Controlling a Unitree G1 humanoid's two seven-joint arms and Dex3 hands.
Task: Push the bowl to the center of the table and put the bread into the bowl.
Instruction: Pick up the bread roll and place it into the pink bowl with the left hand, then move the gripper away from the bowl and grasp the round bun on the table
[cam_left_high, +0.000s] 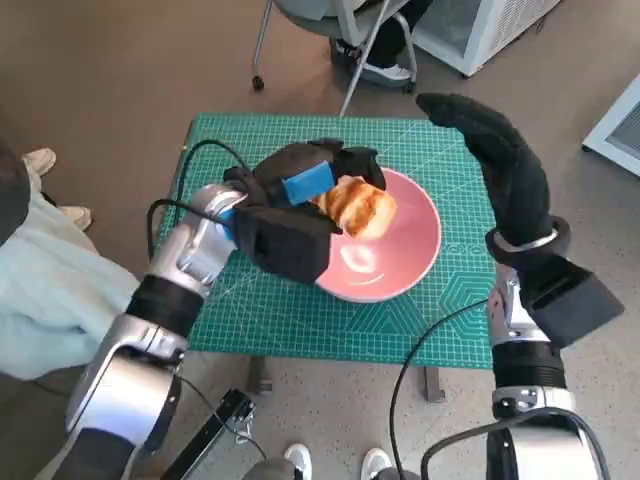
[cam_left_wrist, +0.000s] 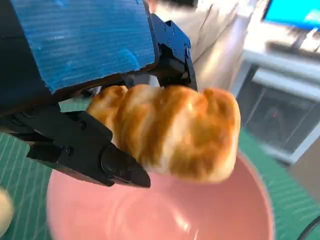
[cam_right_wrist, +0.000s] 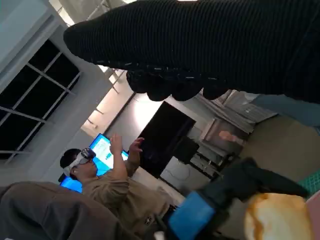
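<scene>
A pink bowl (cam_left_high: 405, 255) sits near the middle of the green mat, slightly right. My left hand (cam_left_high: 300, 190) holds a golden bread roll (cam_left_high: 356, 207) above the bowl's left half. The left wrist view shows the bread (cam_left_wrist: 175, 132) gripped between the black fingers (cam_left_wrist: 87, 150), with the bowl (cam_left_wrist: 210, 215) right beneath it. My right hand (cam_left_high: 495, 150) is raised over the table's right edge, fingers straight and together, holding nothing. In the right wrist view the glove (cam_right_wrist: 210, 47) spans the top, and the bread (cam_right_wrist: 277, 217) and left hand (cam_right_wrist: 225, 197) appear in a corner.
The green cutting mat (cam_left_high: 280, 310) covers the small table. A chair base (cam_left_high: 340, 40) stands behind the table and a white cabinet (cam_left_high: 480, 30) at the back right. A person's feet (cam_left_high: 50, 170) are at the left. A person with a headset (cam_right_wrist: 95, 175) shows in the right wrist view.
</scene>
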